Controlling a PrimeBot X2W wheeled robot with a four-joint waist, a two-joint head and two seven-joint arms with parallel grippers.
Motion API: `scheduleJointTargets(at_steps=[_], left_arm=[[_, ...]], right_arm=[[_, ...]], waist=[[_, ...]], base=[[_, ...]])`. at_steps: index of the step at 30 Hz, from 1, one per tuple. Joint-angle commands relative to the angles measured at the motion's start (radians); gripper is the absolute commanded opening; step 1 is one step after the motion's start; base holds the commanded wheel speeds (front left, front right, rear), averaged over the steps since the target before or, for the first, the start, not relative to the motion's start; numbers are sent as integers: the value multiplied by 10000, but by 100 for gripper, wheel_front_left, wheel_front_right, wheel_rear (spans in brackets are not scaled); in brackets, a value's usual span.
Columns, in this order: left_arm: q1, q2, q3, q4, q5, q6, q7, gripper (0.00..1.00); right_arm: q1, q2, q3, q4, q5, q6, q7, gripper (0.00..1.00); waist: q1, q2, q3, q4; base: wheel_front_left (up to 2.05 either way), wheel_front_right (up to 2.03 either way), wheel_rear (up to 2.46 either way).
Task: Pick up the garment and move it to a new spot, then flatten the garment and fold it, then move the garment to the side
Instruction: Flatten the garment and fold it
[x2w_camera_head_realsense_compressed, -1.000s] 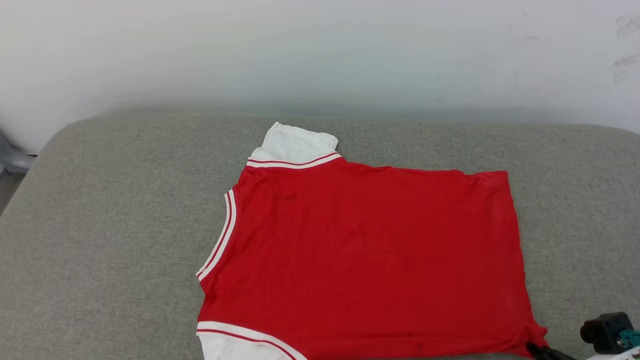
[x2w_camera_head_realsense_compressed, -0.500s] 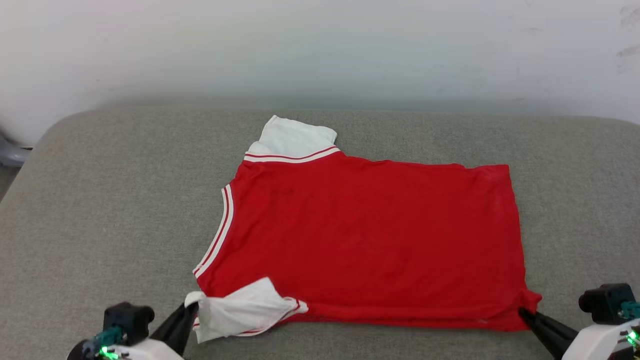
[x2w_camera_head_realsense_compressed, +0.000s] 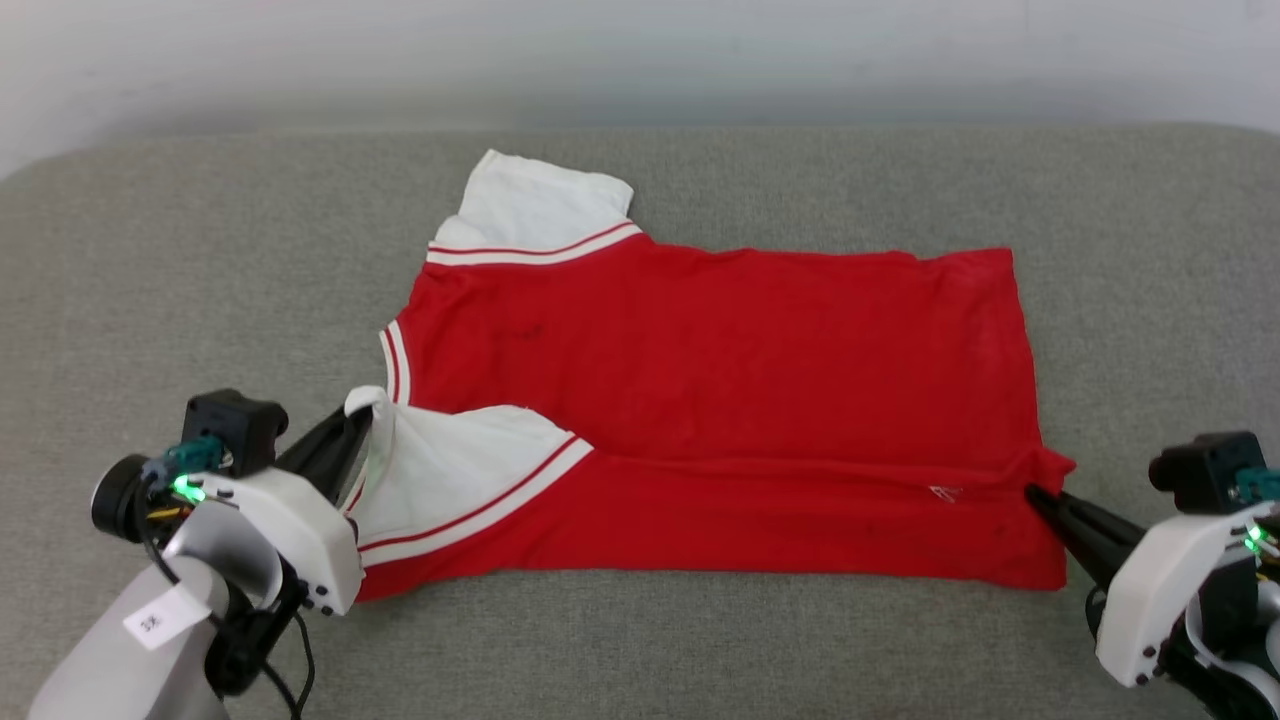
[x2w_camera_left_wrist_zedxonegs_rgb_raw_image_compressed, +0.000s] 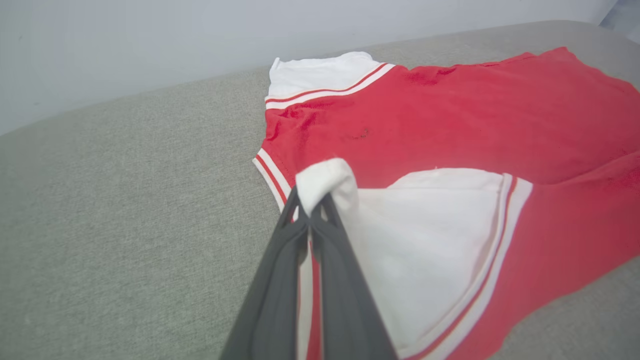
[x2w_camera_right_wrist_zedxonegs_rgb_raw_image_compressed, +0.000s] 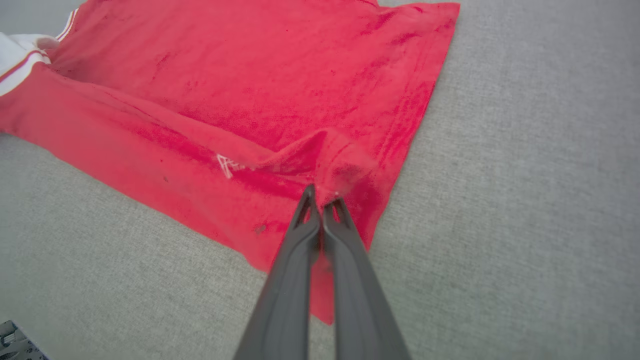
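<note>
Likely a plain test room or lab: a wide grey fabric-covered pad with rounded corners, and directly behind the pad rises a plain pale wall.

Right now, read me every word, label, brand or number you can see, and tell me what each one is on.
White sticker on the left forearm: dark characters, too small to read.
Small white mark near the hem of the garment: an angular logo-like outline, no legible letters.
No other writing can be read.
</note>
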Motion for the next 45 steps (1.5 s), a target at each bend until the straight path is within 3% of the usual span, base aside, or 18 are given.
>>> scheduleJointTargets(at_steps=[1, 11, 20, 21, 22, 23, 27, 33, 45], left_arm=[[-389, -54, -90, 303, 95, -102, -1, 0], [-1797, -455, -594, 2478, 196, -503, -217, 0], [-2097, -939, -1309, 4013, -47, -656, -644, 0], [-2131, -960, -1362, 4099, -101, -654, -712, 0], [-2208, -968, -1408, 4183, -116, -652, -801, 39], [-2297, -982, -1446, 4264, -139, -657, -891, 100], [-2505, -843, -1623, 4294, -259, -665, -999, 100], [-2797, -321, -1817, 3606, -843, -667, -6, 100], [-3318, 748, -2755, 1417, -2879, -663, 5386, 100]], right_arm=[[-345, 90, 74, 182, 58, -16, 28, 0], [-1677, 405, 837, 1461, 140, -16, 171, 0], [-1842, 349, 1419, 2183, 328, -16, -50, 0], [-1824, 315, 1378, 2194, 347, -16, -134, 16], [-1796, 271, 1350, 2158, 363, -18, -213, 36], [-1767, 226, 1283, 2104, 359, -18, -327, 100], [-1453, 111, 861, 1776, 295, -14, -732, 100], [-779, 65, 164, 1125, 40, -13, -847, 100], [-88, 502, -621, 200, -562, -13, -112, 100]], waist=[[-2, 0, 410, -147], [-2, 0, 1277, -263], [-2, 0, 1175, -184], [-2, 0, 1104, -169], [-2, 0, 1029, -148], [-2, 0, 945, -120], [-2, 0, 501, 69], [-2, 0, -1, 298], [-2, 0, -427, 430]], base=[[0, 0, 0], [0, 0, 0], [0, 0, 0], [0, 0, 0], [0, 0, 0], [0, 0, 0], [0, 0, 0], [0, 0, 0], [0, 0, 0]])
